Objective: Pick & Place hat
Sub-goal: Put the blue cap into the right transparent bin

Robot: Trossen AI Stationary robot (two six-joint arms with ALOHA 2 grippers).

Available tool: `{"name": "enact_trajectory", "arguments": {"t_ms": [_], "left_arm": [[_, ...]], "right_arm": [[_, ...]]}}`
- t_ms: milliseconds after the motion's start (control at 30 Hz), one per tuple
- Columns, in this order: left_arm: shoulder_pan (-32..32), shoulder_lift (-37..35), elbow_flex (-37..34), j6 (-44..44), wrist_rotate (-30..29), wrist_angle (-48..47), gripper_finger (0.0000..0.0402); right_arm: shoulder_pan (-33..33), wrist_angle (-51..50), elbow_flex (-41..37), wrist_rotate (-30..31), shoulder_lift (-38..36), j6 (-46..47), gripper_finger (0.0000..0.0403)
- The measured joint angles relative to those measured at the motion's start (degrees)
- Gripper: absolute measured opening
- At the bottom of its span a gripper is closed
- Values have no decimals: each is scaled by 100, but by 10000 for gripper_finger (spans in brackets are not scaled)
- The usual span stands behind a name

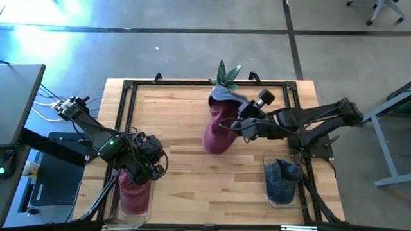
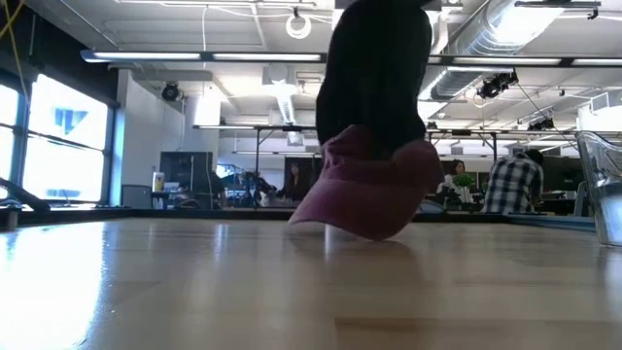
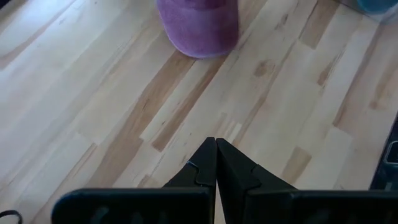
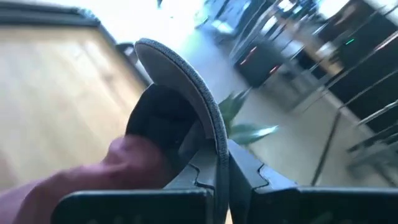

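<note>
Over at about 1 o'clock on the desk [image 1: 180, 115], the maroon hat [image 1: 218, 128] is sitting mid-board, brim tipped up off the wood. Right end effector [image 4: 217, 168] has its fingers pinched together on the blue hat's brim edge, so I'd call this the grab step just done. Next it needs a clean lift and carry, probably toward the clear bin [image 1: 282, 183] at 5 o'clock, though that's a guess. Left end effector [image 3: 216, 163] is closed on nothing, parked near 7 o'clock.
</note>
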Motion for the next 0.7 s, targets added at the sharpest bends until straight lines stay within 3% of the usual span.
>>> {"name": "enact_trajectory", "arguments": {"t_ms": [100,233,400,433,533,633,700], "left_arm": [[2,0,1,0,-11,42,0],[2,0,1,17,-32,150,0],[2,0,-1,94,-44,341,0],[2,0,-1,135,-36,383,0],[0,0,-1,220,-23,515,0],[0,0,-1,222,-17,532,0],[0,0,-1,273,-15,552,0]], "right_arm": [[75,575,-2,397,-57,-549,6],[105,1634,-2,131,-108,-1506,6],[100,2422,-2,-1284,-190,-2207,6],[144,2552,-2,-1046,-194,-2192,6],[426,2859,-2,663,-125,-2573,6],[455,2990,0,230,-124,-3093,6],[478,3098,-2,382,-85,-3001,6]]}}
